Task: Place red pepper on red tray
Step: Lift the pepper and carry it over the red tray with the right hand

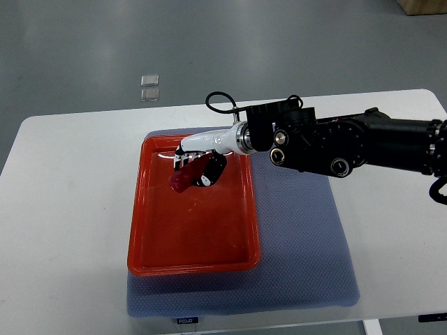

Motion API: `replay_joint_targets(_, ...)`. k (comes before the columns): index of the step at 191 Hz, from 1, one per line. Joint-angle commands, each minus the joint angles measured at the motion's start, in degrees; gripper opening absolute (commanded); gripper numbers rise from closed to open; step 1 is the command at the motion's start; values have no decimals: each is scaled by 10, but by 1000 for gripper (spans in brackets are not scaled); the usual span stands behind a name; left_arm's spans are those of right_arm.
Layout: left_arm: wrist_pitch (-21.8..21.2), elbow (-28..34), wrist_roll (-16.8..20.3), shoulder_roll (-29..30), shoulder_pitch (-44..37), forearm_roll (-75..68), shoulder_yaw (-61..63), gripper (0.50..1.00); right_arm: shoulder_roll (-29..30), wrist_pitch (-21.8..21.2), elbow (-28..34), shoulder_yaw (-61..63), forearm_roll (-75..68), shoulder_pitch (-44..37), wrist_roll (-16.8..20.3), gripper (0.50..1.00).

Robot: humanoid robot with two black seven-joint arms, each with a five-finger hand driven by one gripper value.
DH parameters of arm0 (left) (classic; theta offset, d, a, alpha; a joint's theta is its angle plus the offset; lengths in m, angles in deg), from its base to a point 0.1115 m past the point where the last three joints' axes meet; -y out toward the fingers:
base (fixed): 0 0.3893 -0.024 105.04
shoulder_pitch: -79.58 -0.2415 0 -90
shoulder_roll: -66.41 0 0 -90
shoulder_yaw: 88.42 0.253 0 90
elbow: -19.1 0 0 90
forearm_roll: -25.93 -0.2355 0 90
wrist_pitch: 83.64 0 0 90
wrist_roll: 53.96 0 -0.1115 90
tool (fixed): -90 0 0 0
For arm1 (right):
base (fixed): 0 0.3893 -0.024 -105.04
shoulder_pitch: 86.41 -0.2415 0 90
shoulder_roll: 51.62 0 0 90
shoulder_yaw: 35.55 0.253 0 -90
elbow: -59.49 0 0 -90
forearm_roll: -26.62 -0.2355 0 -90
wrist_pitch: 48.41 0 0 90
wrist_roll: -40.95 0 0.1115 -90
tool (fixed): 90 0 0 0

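We record: right hand (199, 162), fingers closed around the red pepper (181, 181), held over the upper part of the red tray (188, 266); tray on a blue mat (300, 244), on the white surface (63, 209)

Single cam only, top view, so no overlap with any other view. It is mounted on the near side and looks down steeply and forward across the worktop (63, 209). Mid-range framing: nearly the whole white worktop fits, with the far edge and both far corners fully in frame and the near edge cut at the bottom. Grey floor (209, 42) fills the band beyond the far edge, so the tilt is not straight down. The right arm (363, 143) enters from the right edge of frame, reaching toward the worktop's middle. The blue mat (300, 244) sits about centred, slightly toward the near edge.
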Motion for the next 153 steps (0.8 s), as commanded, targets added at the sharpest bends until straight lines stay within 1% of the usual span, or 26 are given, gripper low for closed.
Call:
replay_joint_targets(1, 0, 1, 0, 0, 0, 0, 0, 1000, 29, 5, -17, -7, 1, 11, 0, 500)
replay_joint_targets(27, 0, 0, 0, 0, -1, 0, 1, 1000, 30, 13, -37, -7, 1, 32, 0, 500)
replay_joint_targets(67, 0, 0, 0, 0, -1, 0, 1, 1000, 30, 27, -48, -7, 2, 57, 0, 500)
replay_joint_targets(68, 0, 0, -1, 0, -1, 0, 1, 1000, 30, 27, -49, -7, 2, 58, 0, 521)
replay_joint_targets(69, 0, 0, -1, 0, -1, 0, 1, 1000, 30, 27, -49, -7, 2, 58, 0, 521)
replay_joint_targets(70, 0, 0, -1, 0, -1, 0, 1, 1000, 30, 27, -50, -7, 2, 59, 0, 537)
replay_joint_targets(71, 0, 0, -1, 0, -1, 0, 1, 1000, 30, 27, -50, -7, 2, 59, 0, 537)
replay_joint_targets(72, 0, 0, -1, 0, 0, 0, 1, 1000, 30, 27, -50, -7, 2, 59, 0, 551)
replay_joint_targets(76, 0, 0, -1, 0, 0, 0, 1, 1000, 30, 27, -52, -6, 2, 60, 0, 572)
replay_joint_targets(86, 0, 0, 0, 0, 0, 0, 0, 1000, 30, 27, -53, -6, 2, 63, 0, 596)
replay_joint_targets(92, 0, 0, -1, 0, -1, 0, 1, 1000, 30, 27, -54, -6, 2, 65, 0, 621)
replay_joint_targets(95, 0, 0, -1, 0, 0, 0, 1, 1000, 30, 27, -54, -6, 2, 66, 0, 645)
replay_joint_targets(101, 0, 0, -1, 0, -1, 0, 1, 1000, 30, 27, -54, -6, 2, 66, 0, 672)
replay_joint_targets(115, 0, 0, 0, 0, -1, 0, 0, 1000, 30, 27, -54, -5, 2, 67, 0, 693)
replay_joint_targets(122, 0, 1, -1, 0, -1, 0, 1, 1000, 30, 27, -54, -4, 1, 68, -1, 731)
replay_joint_targets(124, 0, 1, -1, 0, -1, 0, 1, 1000, 30, 27, -54, -4, 1, 68, -1, 731)
replay_joint_targets(127, 0, 1, -1, 0, -1, 0, 1, 1000, 30, 27, -54, -3, 1, 68, -1, 754)
replay_joint_targets(137, 0, 1, -1, 0, -1, 0, 1, 1000, 30, 27, -54, -2, 0, 70, -2, 787)
replay_joint_targets(153, 0, 1, -1, 0, -1, 0, 1, 1000, 30, 27, -54, 0, 0, 70, -2, 801)
